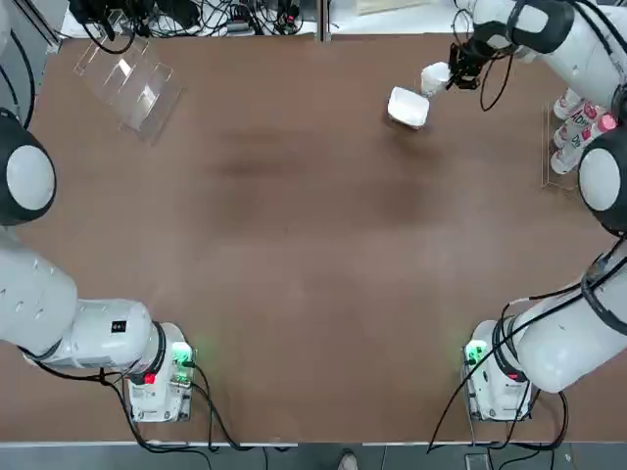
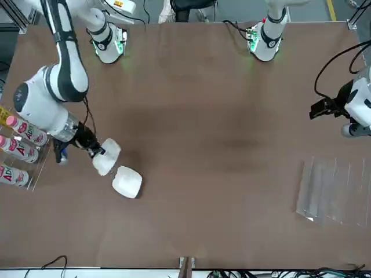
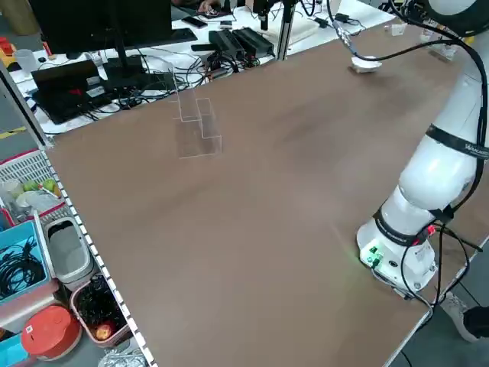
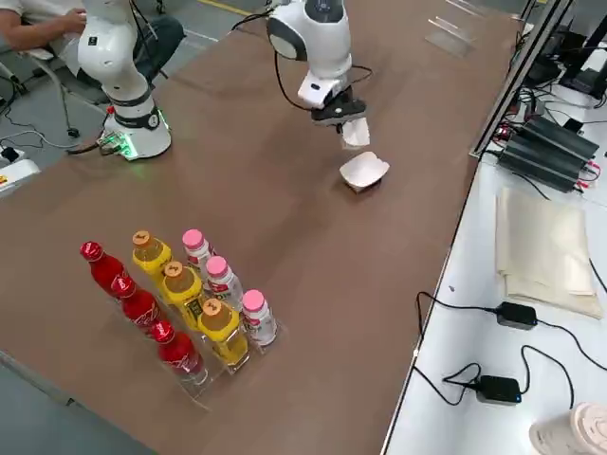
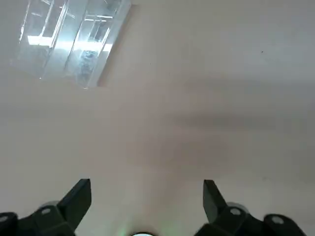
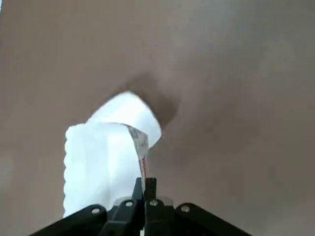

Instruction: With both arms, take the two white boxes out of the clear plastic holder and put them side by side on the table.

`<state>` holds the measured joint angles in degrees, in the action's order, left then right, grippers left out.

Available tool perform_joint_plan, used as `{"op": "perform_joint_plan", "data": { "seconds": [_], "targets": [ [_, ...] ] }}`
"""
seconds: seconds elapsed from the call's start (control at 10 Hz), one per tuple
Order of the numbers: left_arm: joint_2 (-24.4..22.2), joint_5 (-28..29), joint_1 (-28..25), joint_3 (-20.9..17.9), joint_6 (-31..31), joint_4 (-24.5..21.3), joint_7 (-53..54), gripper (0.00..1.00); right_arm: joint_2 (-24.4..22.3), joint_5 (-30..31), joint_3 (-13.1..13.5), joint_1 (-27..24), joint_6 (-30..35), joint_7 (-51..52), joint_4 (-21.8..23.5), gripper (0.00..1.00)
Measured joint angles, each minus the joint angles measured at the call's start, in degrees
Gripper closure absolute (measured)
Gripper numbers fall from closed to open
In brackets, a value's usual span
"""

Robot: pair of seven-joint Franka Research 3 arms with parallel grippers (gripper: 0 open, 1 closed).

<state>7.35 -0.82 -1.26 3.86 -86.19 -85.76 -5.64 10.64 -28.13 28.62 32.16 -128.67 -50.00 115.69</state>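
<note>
Top view: right gripper (image 1: 453, 76) clamped on white box (image 1: 435, 77), above table (image 1: 294, 245), beside 2nd box (image 1: 408, 106). Left gripper (image 5: 146, 202) fingers apart, empty, near holder (image 1: 132, 83).

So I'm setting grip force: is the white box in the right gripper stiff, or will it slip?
The held box, pinched by the right gripper at one thin edge, hangs tilted: probably light. It may pivot. The flap looks thin, likely crushable.

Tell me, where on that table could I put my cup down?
The widest bare stretch of table runs through the middle, between the empty holder and the bottles. It is crowded near the right gripper, which holds one box just above the other box. The left gripper hangs open.
</note>
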Motion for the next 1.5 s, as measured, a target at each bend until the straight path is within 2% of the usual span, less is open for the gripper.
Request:
{"op": "perform_joint_plan", "data": {
  "seconds": [0.1,0.2,0.5,0.7,1.1,1.5],
  "targets": [
    [0.0,-0.01,0.24,0.15,0.0,0.0,-0.1,0.0,0.08,0.01,1.02,-0.02,-1.9,-3.48,1.15,0.98],
    [0.01,-0.01,0.41,0.24,0.0,0.0,-0.19,0.0,0.27,0.03,1.38,-0.02,-6.89,-7.35,3.42,0.98],
    [0.17,-0.01,0.43,0.24,0.0,0.0,-0.01,0.0,1.69,0.02,1.3,0.12,-25.95,-15.43,12.35,0.98],
    [0.28,-0.01,0.43,0.24,0.0,0.0,0.08,0.0,3.0,-0.05,1.22,0.29,-35.52,-20.15,16.82,0.98],
    [0.65,-0.01,0.24,0.22,0.0,-0.05,0.09,0.0,7.09,-0.06,0.99,2.91,-40.74,-36.09,17.82,0.98],
    [0.79,-0.01,0.09,0.2,0.0,-0.05,0.09,0.0,12.87,-0.08,0.83,6.99,-45.96,-45.72,18.47,0.98]
  ]
}}
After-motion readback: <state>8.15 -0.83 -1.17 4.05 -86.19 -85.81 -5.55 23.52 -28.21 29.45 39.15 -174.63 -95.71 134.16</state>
